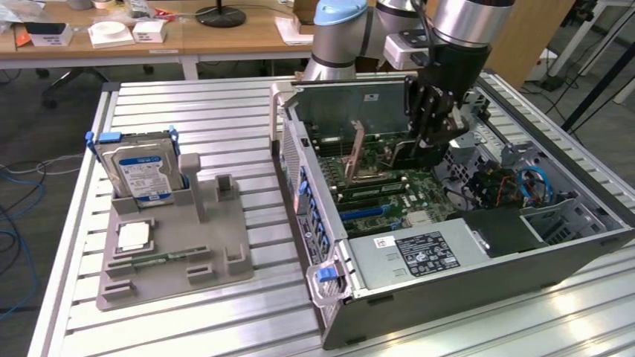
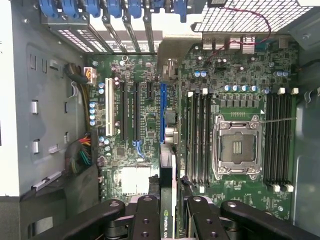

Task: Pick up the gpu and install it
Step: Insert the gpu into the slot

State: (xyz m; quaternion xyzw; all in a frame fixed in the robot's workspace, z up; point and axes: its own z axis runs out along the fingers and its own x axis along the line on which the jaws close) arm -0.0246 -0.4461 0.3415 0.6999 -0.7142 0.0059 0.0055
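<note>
Straddling gpu [image 2: 166,210] edge-on, pincer [image 2: 167,220] hovers inside open computer case [image 1: 555,253], above motherboard [image 2: 150,125] slots. Card looks thin, stiff, light, fragile; grip along top edge suits it. Hard drive [image 1: 141,169] stands in holder on table [image 1: 198,119].

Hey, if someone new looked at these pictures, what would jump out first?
The open computer case with its green motherboard on the exterior view's right, and the gripper over it, opening around the gpu. On the exterior view's left, a hard drive stands in a grey holder.
</note>
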